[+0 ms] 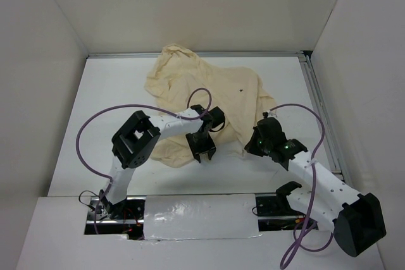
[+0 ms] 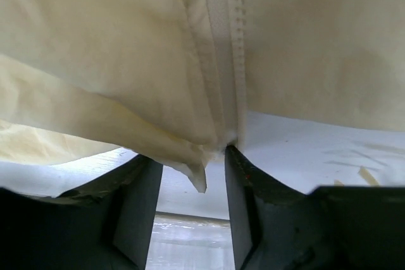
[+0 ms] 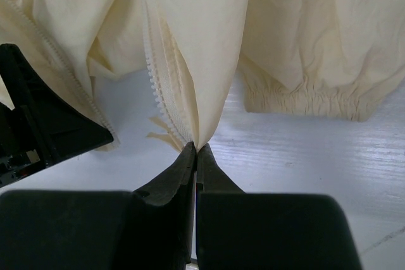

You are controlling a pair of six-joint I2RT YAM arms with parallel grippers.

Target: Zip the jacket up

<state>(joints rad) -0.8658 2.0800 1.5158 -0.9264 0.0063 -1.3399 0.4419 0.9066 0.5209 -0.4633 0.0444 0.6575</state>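
Seems soft, limp, light; best to pinch the jacket (image 1: 190, 86) by its firmer zipper tape (image 2: 229, 42), with right gripper (image 3: 196, 150) clamped there, left gripper (image 2: 193, 159) gaping at its lower end.

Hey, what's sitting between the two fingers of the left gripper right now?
The left wrist view shows a bottom corner of the jacket hanging between the left gripper's fingers, its zipper edge ending at one finger; white table lies behind.
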